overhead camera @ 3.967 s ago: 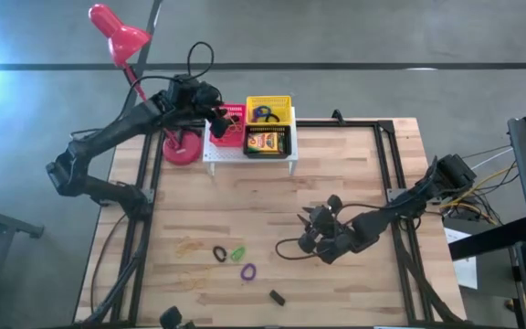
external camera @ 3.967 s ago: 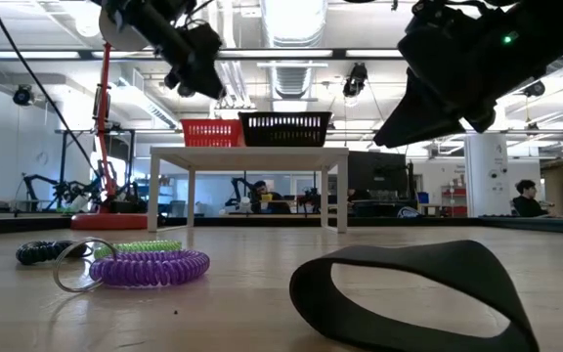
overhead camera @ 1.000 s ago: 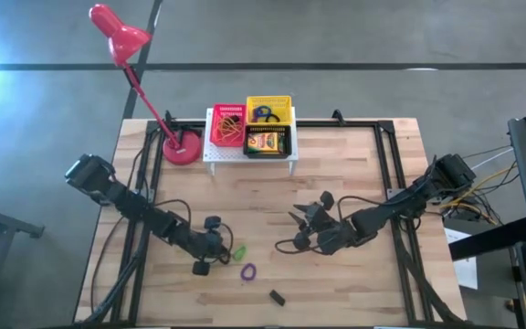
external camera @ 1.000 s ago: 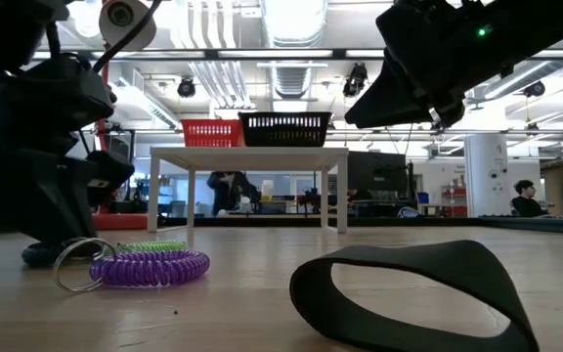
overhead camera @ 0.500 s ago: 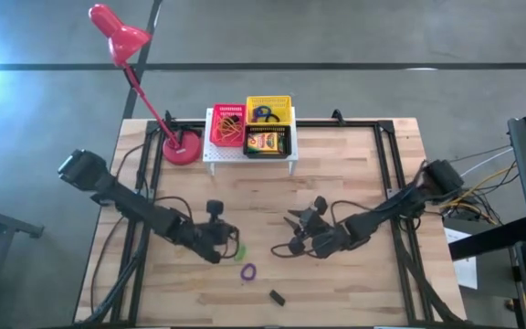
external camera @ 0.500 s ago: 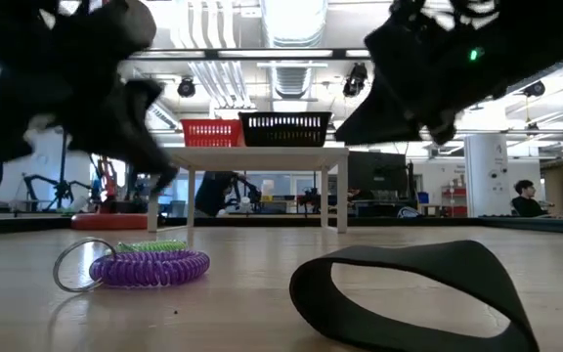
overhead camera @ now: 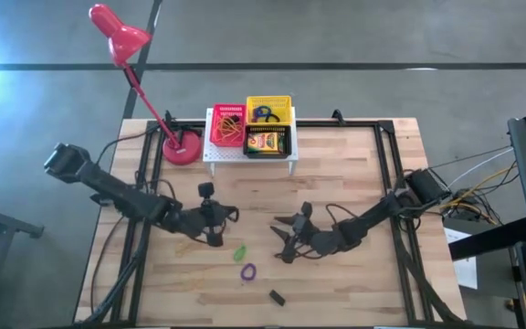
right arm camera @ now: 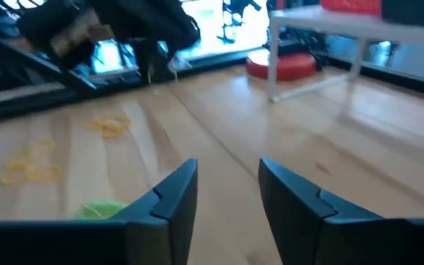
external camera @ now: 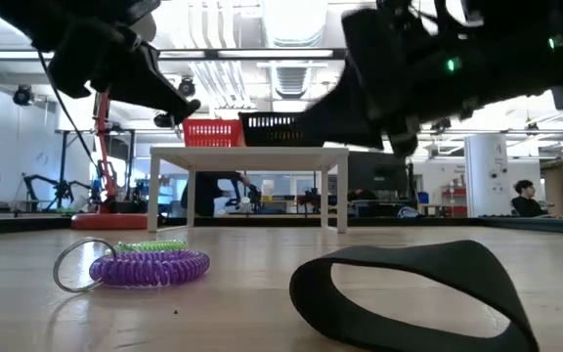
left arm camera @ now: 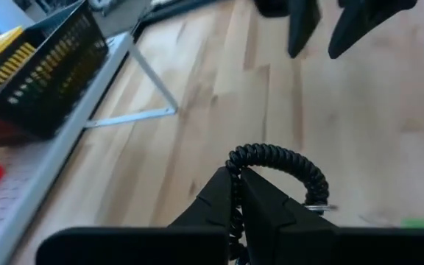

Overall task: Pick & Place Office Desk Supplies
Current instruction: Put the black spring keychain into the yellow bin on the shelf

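Observation:
My left gripper (overhead camera: 224, 217) is shut on a black coiled elastic loop (left arm camera: 280, 157) above the table's left middle. My right gripper (overhead camera: 286, 241) stands open low over the table's centre, its fingers (right arm camera: 175, 193) pointing toward the left with nothing between them. On the wood between the two lie a green coiled loop (overhead camera: 239, 252) and a purple coiled loop (overhead camera: 247, 271) with a metal ring (external camera: 69, 268). Thin tan rubber bands (right arm camera: 108, 126) lie left of them. A black band (external camera: 409, 288) lies near the front edge. My left gripper pinches one end of the black loop's coil (left arm camera: 233, 166) between its two fingertips. The fingers slant downward. The rest of the coil arches out beyond the tips, lifted clear of the table.
A white rack (overhead camera: 249, 153) at the far edge carries a red basket (overhead camera: 227, 125), a yellow basket (overhead camera: 269, 109) and a black basket with a crayon box (overhead camera: 267, 143). The red desk lamp's base (overhead camera: 182, 147) stands left of it. Bare wood lies in front of the rack.
My left gripper has risen from the table and gone toward the far edge, taking the black coiled loop with it, now lifted clear; the green and purple loops stay put. My right gripper has gone toward the table's left.

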Tool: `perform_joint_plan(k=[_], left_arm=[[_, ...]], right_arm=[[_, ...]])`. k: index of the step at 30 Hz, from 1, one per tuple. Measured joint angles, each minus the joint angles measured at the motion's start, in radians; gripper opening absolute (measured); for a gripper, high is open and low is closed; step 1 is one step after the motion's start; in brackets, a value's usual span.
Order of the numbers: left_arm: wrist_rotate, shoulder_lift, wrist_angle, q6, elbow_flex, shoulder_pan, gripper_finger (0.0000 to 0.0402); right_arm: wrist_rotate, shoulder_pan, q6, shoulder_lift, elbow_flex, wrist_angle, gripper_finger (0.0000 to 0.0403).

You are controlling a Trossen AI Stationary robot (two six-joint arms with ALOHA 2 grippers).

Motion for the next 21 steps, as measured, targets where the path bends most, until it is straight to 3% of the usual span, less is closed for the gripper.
perform_joint_plan(k=[11, 14, 21], left_arm=[[0.121, 0.049, 0.745, 0.034, -0.225, 0.03, 0.0018], [0.168, 0.071, 0.814, 0.067, -0.231, 0.033, 0.0018], [0.171, 0.092, 0.808, 0.069, -0.217, 0.033, 0.002]], right_arm=[[-0.118, -0.031, -0.121, -0.082, 0.03, 0.008, 0.0223], [-0.141, -0.044, -0.169, -0.06, 0.07, 0.004, 0.0231], [-0.148, -0.073, -0.22, -0.014, 0.163, 0.003, 0.023]])
